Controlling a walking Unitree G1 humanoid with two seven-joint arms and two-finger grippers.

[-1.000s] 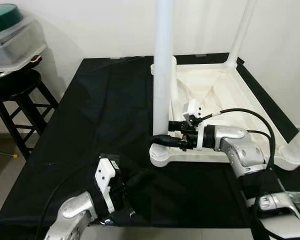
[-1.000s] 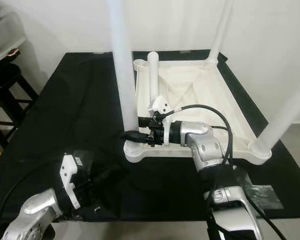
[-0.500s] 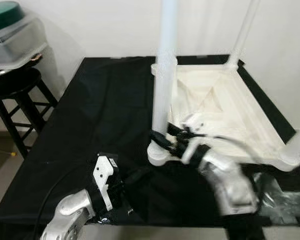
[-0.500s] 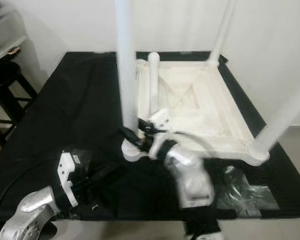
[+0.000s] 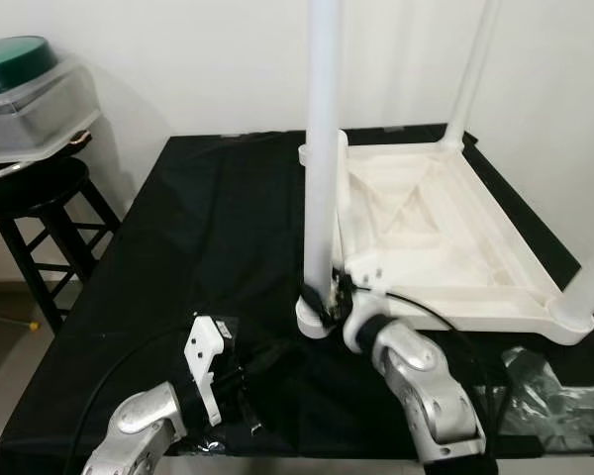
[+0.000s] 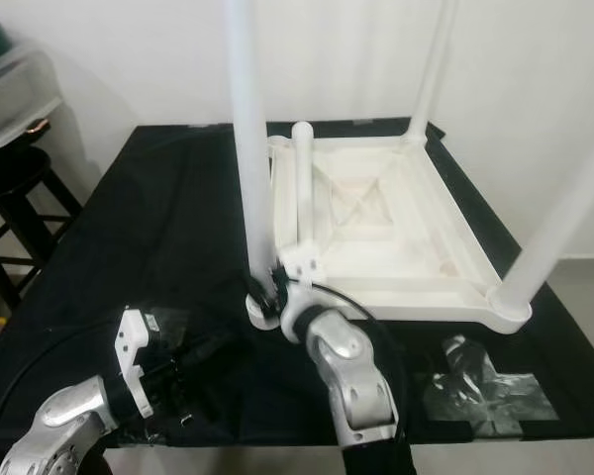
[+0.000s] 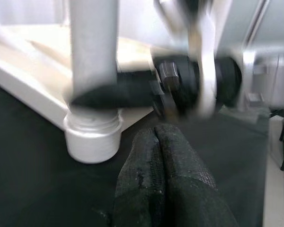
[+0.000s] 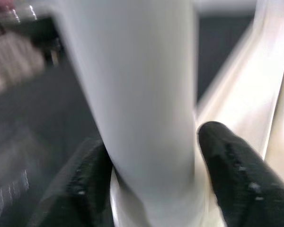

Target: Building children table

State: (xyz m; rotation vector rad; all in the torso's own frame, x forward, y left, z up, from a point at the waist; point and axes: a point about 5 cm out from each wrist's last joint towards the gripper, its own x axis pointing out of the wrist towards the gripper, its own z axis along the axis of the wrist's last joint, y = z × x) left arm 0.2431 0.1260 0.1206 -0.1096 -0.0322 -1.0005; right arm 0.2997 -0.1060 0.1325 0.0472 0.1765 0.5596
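While the white table top [image 5: 445,228] lies upside down on the black cloth [image 5: 208,228], the right gripper [image 8: 151,189] reaches to the near corner of the table top, its black fingers [image 8: 232,165] on either side of the upright white leg [image 5: 323,148] just above its socket, open around it. Near that same corner, low over the cloth, the left gripper [image 7: 158,156] has its two fingers pressed together, holding nothing. Two more legs stand at other corners of the table top.

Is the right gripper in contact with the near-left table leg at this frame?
Touching. In the right wrist view, both black fingers of the right gripper stand on opposite sides of the white leg, just above its socket, with a gap only at the right-hand finger.
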